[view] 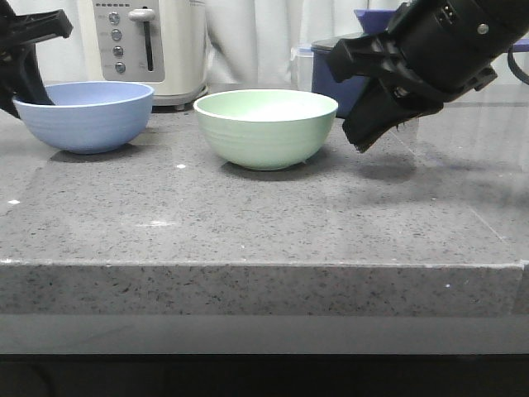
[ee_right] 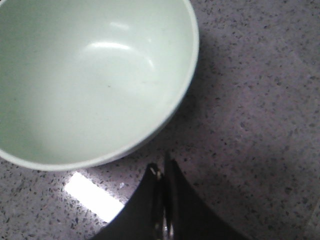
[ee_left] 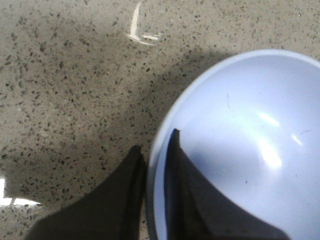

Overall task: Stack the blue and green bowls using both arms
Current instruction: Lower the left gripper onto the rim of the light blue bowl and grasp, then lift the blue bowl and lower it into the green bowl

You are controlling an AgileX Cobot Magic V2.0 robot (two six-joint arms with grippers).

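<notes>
The blue bowl (view: 85, 115) sits on the grey stone counter at the far left. My left gripper (view: 29, 83) is shut on its left rim; in the left wrist view one finger is inside the blue bowl (ee_left: 250, 150) and one outside, my left gripper (ee_left: 155, 150) pinching the wall. The green bowl (view: 265, 126) stands in the middle of the counter. My right gripper (view: 361, 141) hangs just right of it, empty, jaws together. In the right wrist view my right gripper (ee_right: 162, 167) sits a little off the green bowl's (ee_right: 85, 80) rim.
A white toaster-like appliance (view: 149, 45) stands behind the blue bowl. A dark navy pot (view: 347, 78) stands at the back right behind my right arm. The counter's front edge (view: 264, 266) runs across the near side.
</notes>
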